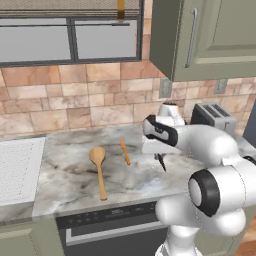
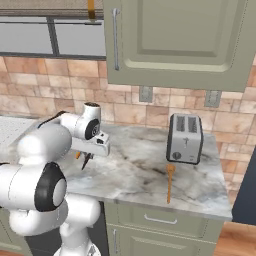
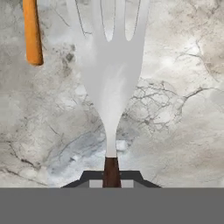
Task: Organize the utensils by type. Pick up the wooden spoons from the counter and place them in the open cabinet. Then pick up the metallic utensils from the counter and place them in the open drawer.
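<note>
One broad desk [image 1: 65,150] of grey-white marbled stone with darker veins carries everything in play. Above its right end hangs the pale sage-green wall cabinet [image 2: 175,40] with a long metal bar handle; both base views show its door shut. Below it, against the tiled wall, sits a silvery two-slot toaster [image 2: 185,137].

Wooden pieces, all lying flat on the desk:
- long orange-tan wooden spoon with a big round bowl [image 1: 97,155], left of the arm, handle pointing toward the front edge;
- another orange-tan wooden spoon [image 2: 170,182], just in front of the toaster, well apart from the first;
- short slim orange stick-like spoon [image 1: 124,151], near the long one, between it and the hand.

Smallest item: a small fork with a pale silvery head and a thin dark handle [image 3: 109,78]. The pincer [image 3: 111,175] is clamped narrow on the dark handle, tines pointing out sideways from the hand above the stone. The fork hangs over the desk just beside the tip of the short stick-like spoon; whether its tines touch the slab I cannot tell.

Judgement: the step in hand is the metallic one, grasp made, with no wooden spoon put away yet. The next move calls for a clean lift clear of the short spoon, then a carry to the drawer once that is open, lowering the fork inside before opening. The thin handle could swivel in the grip.
</note>
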Robot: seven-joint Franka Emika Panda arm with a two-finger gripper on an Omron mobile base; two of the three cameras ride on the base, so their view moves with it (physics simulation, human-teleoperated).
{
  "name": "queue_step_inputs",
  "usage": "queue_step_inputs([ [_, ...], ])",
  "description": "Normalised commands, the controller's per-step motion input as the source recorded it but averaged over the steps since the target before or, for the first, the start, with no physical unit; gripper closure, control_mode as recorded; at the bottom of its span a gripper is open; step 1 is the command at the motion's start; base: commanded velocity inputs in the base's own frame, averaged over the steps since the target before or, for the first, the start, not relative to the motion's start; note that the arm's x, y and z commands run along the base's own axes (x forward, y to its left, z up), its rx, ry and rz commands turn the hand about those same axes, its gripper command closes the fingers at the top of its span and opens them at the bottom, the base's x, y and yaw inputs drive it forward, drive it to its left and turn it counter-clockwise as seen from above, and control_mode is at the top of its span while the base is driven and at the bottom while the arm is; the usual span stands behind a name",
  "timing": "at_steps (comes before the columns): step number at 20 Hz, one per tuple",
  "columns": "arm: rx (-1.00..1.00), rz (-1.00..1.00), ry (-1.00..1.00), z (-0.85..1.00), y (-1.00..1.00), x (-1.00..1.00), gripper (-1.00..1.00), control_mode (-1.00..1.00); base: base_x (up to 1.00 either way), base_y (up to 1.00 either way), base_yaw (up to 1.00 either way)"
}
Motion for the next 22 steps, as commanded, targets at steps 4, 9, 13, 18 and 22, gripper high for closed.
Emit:
queue_step_inputs([
  [4, 0.00, 0.00, -0.11, 0.73, 0.33, -0.26, 1.00, -1.00, 0.00, 0.00, 0.00],
  [9, -0.01, 0.00, -0.21, 0.58, 0.28, -0.47, 1.00, -1.00, 0.00, 0.00, 0.00],
  [13, 0.00, 0.00, -0.27, 0.55, 0.03, -0.46, 1.00, -1.00, 0.00, 0.00, 0.00],
  [18, 0.00, 0.00, -0.24, 0.55, 0.01, -0.23, 1.00, -1.00, 0.00, 0.00, 0.00],
  [22, 0.00, 0.00, -0.19, 0.54, 0.00, -0.23, 1.00, -1.00, 0.00, 0.00, 0.00],
])
